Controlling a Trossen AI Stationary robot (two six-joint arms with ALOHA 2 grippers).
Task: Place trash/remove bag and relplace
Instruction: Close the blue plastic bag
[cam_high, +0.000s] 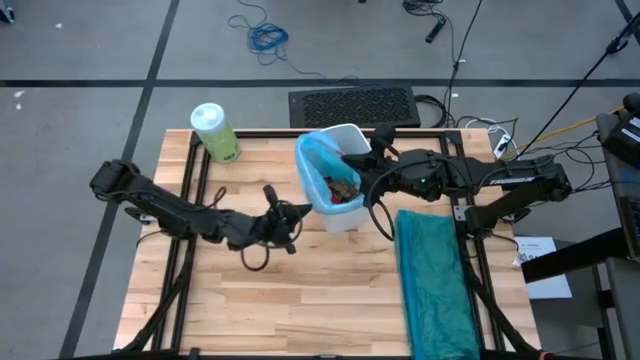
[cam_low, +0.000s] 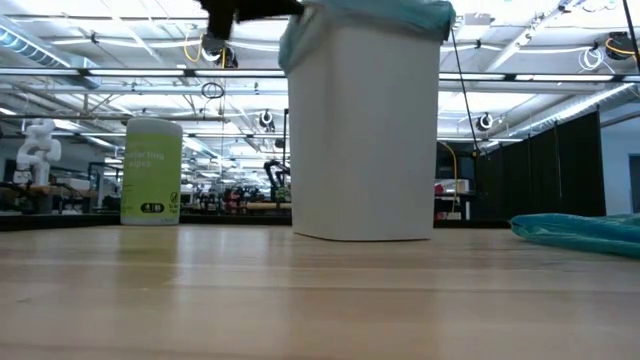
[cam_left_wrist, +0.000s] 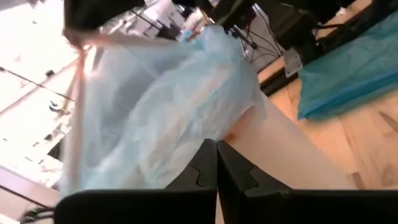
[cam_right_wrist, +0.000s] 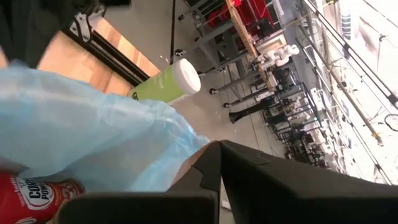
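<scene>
Near the bench's far edge, the bag (cam_high: 318, 158) lines the wastebasket (cam_high: 345, 215), trash (cam_high: 340, 189) inside. Its rim is pinched by the closed right gripper (cam_high: 368, 160), presumably for removal.

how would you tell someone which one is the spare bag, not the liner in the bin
Start at the white wastebasket in the middle of the wooden table. The spare bag lies flat beside it, under the right arm. It is darker teal-green; the liner is pale sky-blue.
</scene>
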